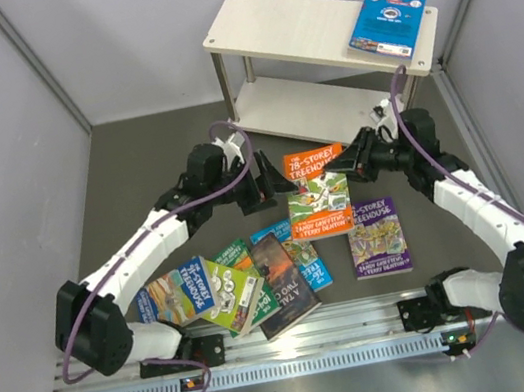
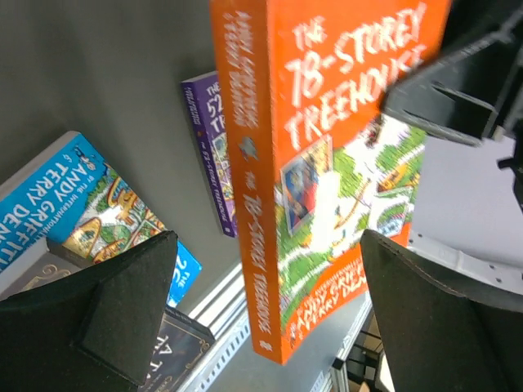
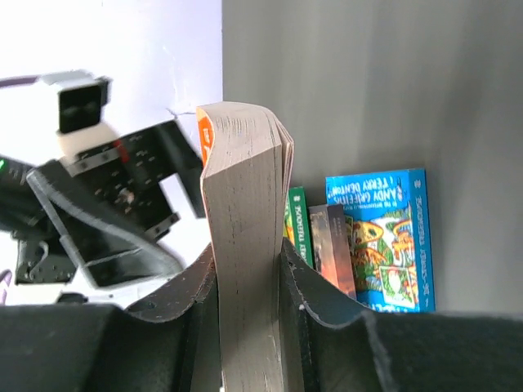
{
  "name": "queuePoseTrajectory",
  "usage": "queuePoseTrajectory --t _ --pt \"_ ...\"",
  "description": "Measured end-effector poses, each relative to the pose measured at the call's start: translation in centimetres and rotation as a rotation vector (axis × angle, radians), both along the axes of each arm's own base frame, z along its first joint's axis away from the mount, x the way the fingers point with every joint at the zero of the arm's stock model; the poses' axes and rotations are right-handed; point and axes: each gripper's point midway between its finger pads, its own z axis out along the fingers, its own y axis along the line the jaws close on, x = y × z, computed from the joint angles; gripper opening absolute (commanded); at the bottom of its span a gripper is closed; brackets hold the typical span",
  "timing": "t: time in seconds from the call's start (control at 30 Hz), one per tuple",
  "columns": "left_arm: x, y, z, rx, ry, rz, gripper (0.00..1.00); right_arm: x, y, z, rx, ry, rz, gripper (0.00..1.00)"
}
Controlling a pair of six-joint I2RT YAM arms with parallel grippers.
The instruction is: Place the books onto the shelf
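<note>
I see shelf (image 1: pixel 293 28) top free left of blue book (image 1: pixel 388 21), lower tier open. Beside orange book (image 1: pixel 316 191), left gripper (image 1: pixel 266 187) hangs close, blocking leftward swing.

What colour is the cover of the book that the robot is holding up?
The book has an orange cover; the left wrist view shows it best.

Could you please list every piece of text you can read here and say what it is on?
"THE 78-STOREY TREEHOUSE": cover of the orange book.
"52" and "STOREY TREEHOUSE": the purple book.
"ANDY GRIFFITHS", "TERRY DENTON": the blue book beside the dark book.
The second blue book on the shelf, the green book and the dark book: too small or blurred to read.
</note>
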Motion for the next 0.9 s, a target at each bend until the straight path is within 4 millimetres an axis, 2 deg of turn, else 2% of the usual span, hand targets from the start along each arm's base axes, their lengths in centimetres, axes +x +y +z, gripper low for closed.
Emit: queuePoseTrajectory --t 0.1,0.27,0.37,0.43,0.57,0.67,0.7,0.77,0.8,0.83,0.87,0.9 --pt "-0.9 0.2 1.1 -0.032 -0.027 -0.010 0.99 -0.4 -0.1 -0.4 0.007 0.034 -0.017 0.00" --pt "-2.3 0.8 3.2 -0.084 -0.081 -0.027 0.99 -0.5 0.0 0.4 0.062 0.032 -0.045 0.00" --pt "-2.6 0.6 3.1 -0.094 -0.072 -0.045 0.98 -0.7 0.4 0.8 0.120 0.032 -0.056 0.00" --pt "-2.6 0.5 2.4 -0.088 -0.050 -0.052 0.94 -0.8 0.8 1.0 0.162 0.035 -0.056 0.00" --pt "-2.9 0.4 1.2 -0.085 -0.003 -0.052 0.67 -1.6 2.2 1.4 0.251 0.043 -0.037 0.00" --pt "-3.2 0.1 1.4 -0.113 0.008 -0.066 0.51 -2.2 3.0 1.2 0.295 0.050 -0.032 0.00" --pt "-3.3 0.1 1.5 -0.122 0.008 -0.068 0.30 -2.4 3.2 1.1 0.307 0.054 -0.033 0.00" --pt "-3.5 -0.2 2.0 -0.151 0.021 -0.077 0.00 -2.6 3.5 0.5 0.322 0.066 -0.045 0.00" --pt "-3.5 -0.3 2.1 -0.159 0.021 -0.078 0.00 -2.6 3.5 0.5 0.326 0.065 -0.049 0.00" --pt "-3.6 -0.3 2.2 -0.165 0.027 -0.076 0.00 -2.6 3.5 0.6 0.329 0.063 -0.051 0.07" --pt "-3.5 -0.2 2.2 -0.169 0.029 -0.072 0.00 -2.5 3.6 0.7 0.331 0.056 -0.053 0.22" --pt "-3.5 -0.2 2.3 -0.172 0.028 -0.071 0.00 -2.5 3.6 0.8 0.331 0.053 -0.055 0.63"
